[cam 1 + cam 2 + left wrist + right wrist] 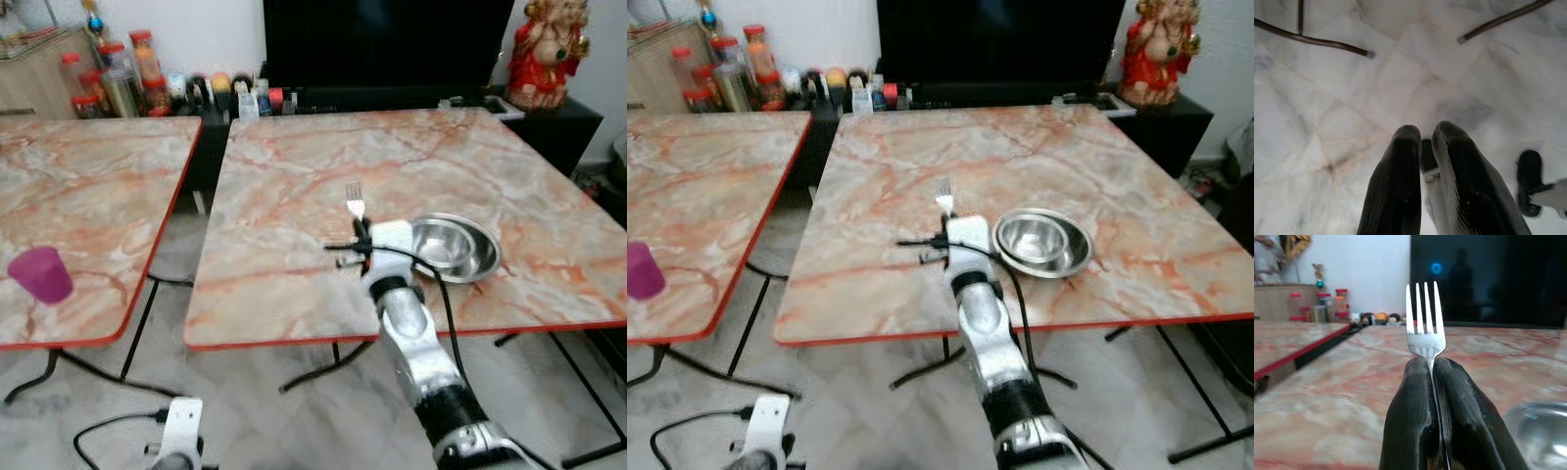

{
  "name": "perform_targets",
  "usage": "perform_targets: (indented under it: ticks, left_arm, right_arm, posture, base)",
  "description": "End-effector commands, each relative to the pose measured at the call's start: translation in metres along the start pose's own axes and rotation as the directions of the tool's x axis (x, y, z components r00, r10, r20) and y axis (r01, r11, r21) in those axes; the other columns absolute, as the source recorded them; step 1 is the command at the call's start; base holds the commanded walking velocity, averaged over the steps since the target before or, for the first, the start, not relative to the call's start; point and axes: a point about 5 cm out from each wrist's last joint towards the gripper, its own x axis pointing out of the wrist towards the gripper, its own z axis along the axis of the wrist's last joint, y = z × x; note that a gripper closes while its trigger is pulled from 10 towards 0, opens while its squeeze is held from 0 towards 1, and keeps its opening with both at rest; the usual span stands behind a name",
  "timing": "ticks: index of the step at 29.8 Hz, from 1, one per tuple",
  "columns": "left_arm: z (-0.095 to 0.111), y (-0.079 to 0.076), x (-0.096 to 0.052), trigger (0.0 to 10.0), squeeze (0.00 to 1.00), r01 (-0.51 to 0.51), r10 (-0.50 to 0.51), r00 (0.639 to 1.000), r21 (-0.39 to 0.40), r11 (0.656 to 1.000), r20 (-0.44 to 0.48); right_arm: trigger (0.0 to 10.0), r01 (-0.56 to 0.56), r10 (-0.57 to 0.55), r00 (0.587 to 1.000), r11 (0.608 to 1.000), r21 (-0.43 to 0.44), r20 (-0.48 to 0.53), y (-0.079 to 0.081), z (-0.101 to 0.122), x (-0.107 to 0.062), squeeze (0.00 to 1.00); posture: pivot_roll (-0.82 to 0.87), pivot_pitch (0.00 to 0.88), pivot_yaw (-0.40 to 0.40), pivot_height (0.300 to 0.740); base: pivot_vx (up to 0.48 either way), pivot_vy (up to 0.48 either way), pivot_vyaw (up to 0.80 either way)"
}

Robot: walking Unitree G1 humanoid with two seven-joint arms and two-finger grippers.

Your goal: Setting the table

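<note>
My right gripper (360,227) is shut on a silver fork (355,202), whose tines stick out past the fingertips over the marble table (294,186). In the right wrist view the fork (1424,323) stands pinched between the two black fingers (1415,421). A steel bowl (454,247) sits on the table just right of the gripper, near the front edge. A purple cup (41,273) stands on the second marble table (88,186) to the left. My left arm (179,431) is held well above the floor, its fingers (1400,186) close together with nothing between them.
Jars and bottles (127,78) line the back wall beside a dark TV (382,44). A red and gold statue (549,49) stands at the back right. A gap with table legs on the tiled floor separates the two tables.
</note>
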Motion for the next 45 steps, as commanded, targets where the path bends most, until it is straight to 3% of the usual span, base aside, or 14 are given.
perform_targets:
  ticks: [1,31,45]
  left_arm:
    - [-0.0014,0.0033,-0.0003,10.0,0.00,-0.010,0.010,1.000,-0.003,1.000,-0.007]
    - [-0.0033,0.0003,-0.0007,10.0,0.00,-0.006,0.006,1.000,-0.012,1.000,-0.011]
    - [-0.0014,0.0006,-0.0006,10.0,0.00,-0.005,0.005,1.000,-0.031,1.000,0.006]
  right_arm:
    - [10.0,0.005,-0.005,1.000,1.000,0.003,0.014,-0.0006,0.0051,0.0021,0.00]
    - [10.0,0.009,-0.009,1.000,1.000,0.002,0.009,-0.0021,0.0053,0.0010,0.00]
    - [10.0,0.014,-0.014,1.000,1.000,0.009,0.000,-0.0009,0.0038,0.0004,0.00]
  posture:
    - [-0.06,0.000,0.008,0.740]
    - [-0.07,0.000,0.005,0.740]
    - [-0.07,0.000,0.006,0.740]
  base:
    - [0.000,-0.281,0.00]
    - [0.212,-0.278,0.00]
    - [0.000,0.000,0.00]
